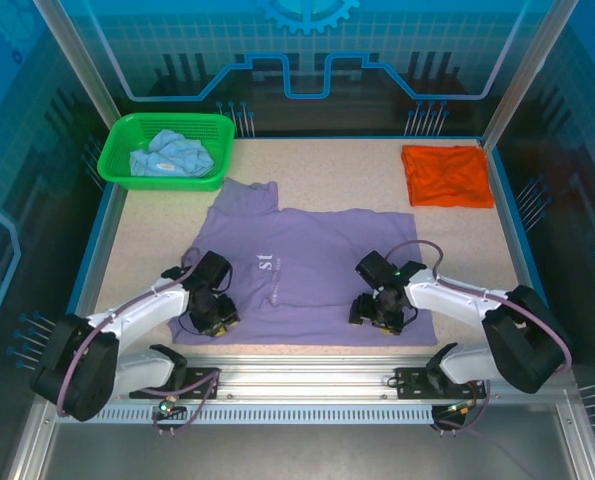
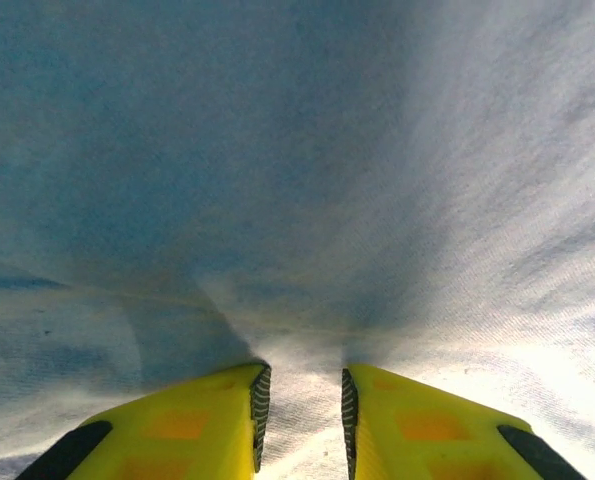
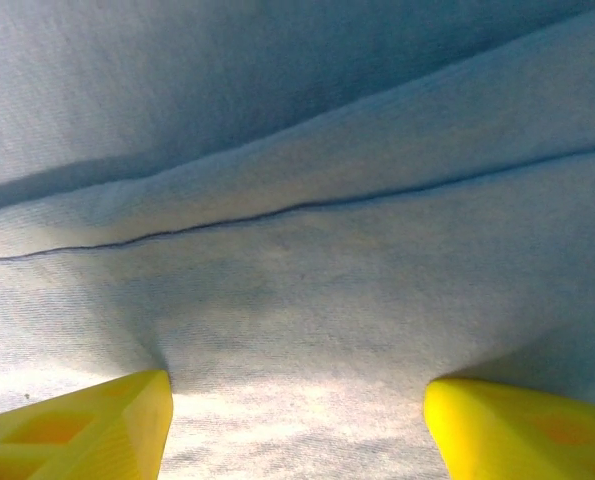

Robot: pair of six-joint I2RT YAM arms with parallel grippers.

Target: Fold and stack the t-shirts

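The lavender-purple t-shirt [image 1: 317,270] lies spread flat in the middle of the table, white lettering near its centre. My left gripper [image 1: 217,318] is at the shirt's near left corner. In the left wrist view, the left gripper [image 2: 302,400] has its yellow fingers [image 2: 197,425] close together, with nothing pinched between the pads. My right gripper [image 1: 377,310] rests on the shirt's near right part. In the right wrist view, the right gripper [image 3: 297,400] stands wide open, pressed onto the cloth [image 3: 297,150]. The orange t-shirt [image 1: 447,175] lies folded at the back right. The light blue t-shirt [image 1: 172,155] sits crumpled in a basket.
A green basket [image 1: 162,183] stands at the back left corner, next to the purple shirt's sleeve. Blue raised edges and metal frame posts bound the table. The arm bases sit on the rail at the near edge.
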